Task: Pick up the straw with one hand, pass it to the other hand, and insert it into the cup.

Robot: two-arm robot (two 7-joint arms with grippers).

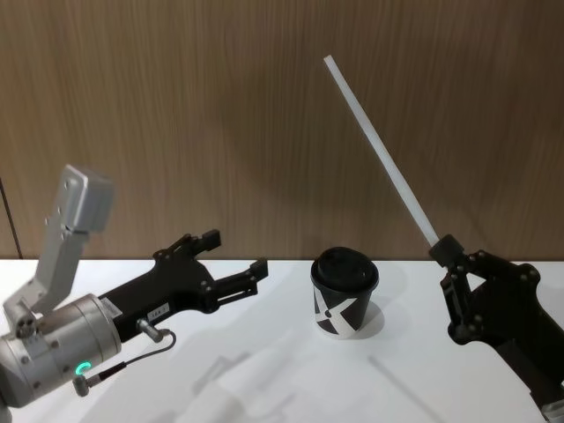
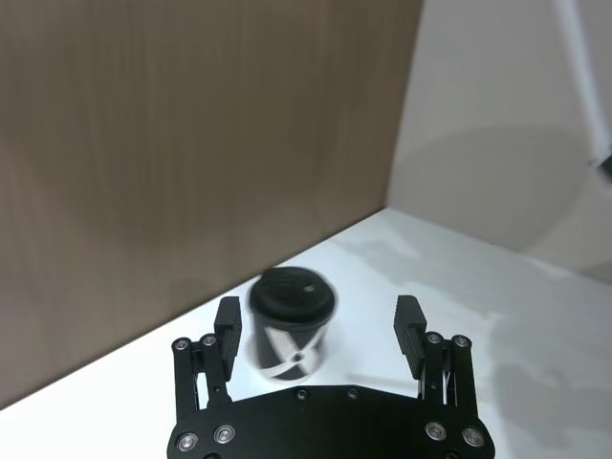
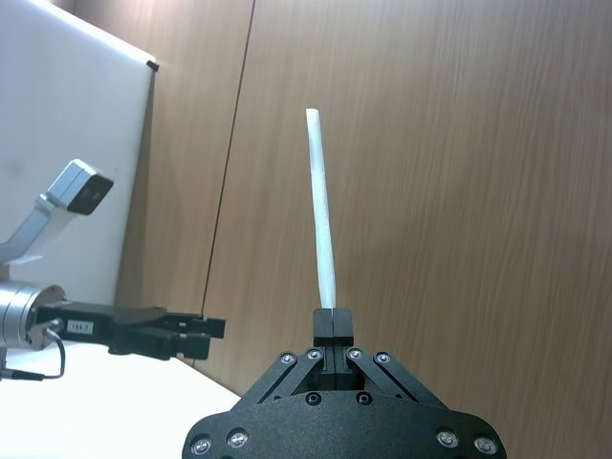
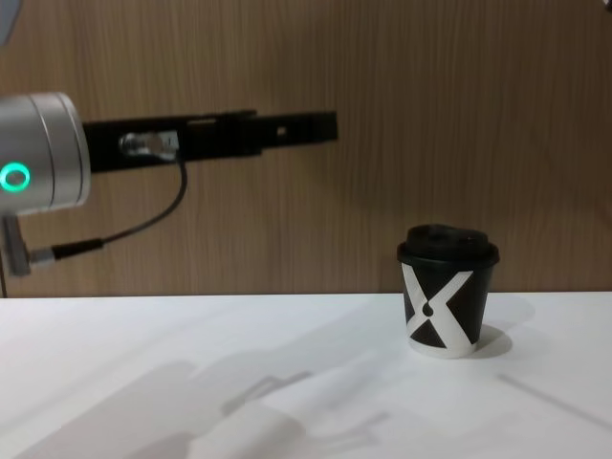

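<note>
Done: straw (image 1: 379, 145) held aloft, clamped at its lower end by the right hand (image 1: 443, 249).
Remaining: handover to the left hand (image 1: 236, 253), spread and empty; insertion into the cup (image 1: 344, 291).

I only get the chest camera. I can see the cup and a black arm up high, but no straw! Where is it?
Observer: The right gripper holds the straw by its lower end, off to the right of the cup. The straw leans up toward the robot's left.
Operator: Oh! And that black arm up high, is its hand open or closed? From the side I can't tell.
Observer: That is the left gripper. In the head view its fingers are spread open with nothing between them.
</note>
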